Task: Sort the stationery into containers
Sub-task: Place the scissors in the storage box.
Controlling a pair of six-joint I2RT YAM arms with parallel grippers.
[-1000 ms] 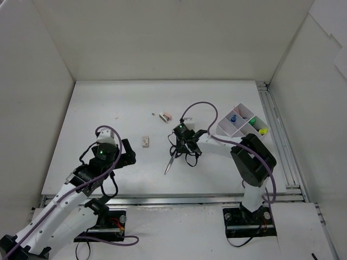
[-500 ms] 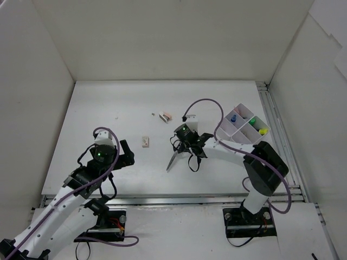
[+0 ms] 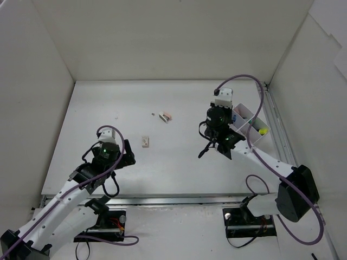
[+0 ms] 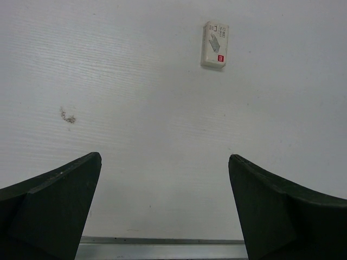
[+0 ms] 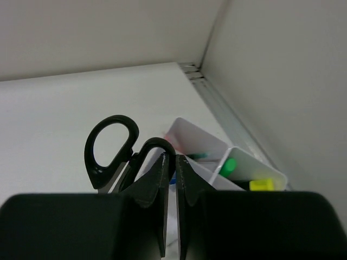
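Right gripper is pinched nearly closed on the black handle of the scissors. A second ago it held them low over the middle of the table. It has since swung right and farther back, carrying them to just beside the white tray; the arm's elbow has shifted out to the near right.

In the top view the scissors are hidden by the right gripper. The blade tip points down, and the handles sit up at the fingers on the tray's side. In the right wrist view the two loops stick out past the fingers toward the tray; the blades are hidden.

A green highlighter and a yellow highlighter lie in the tray's compartments.

Well to the left, a beige eraser lies flat on the table. Nearer the base, the left gripper hovers with its fingers spread wide and nothing between them, much where it was earlier. The eraser lies ahead of it, well apart.
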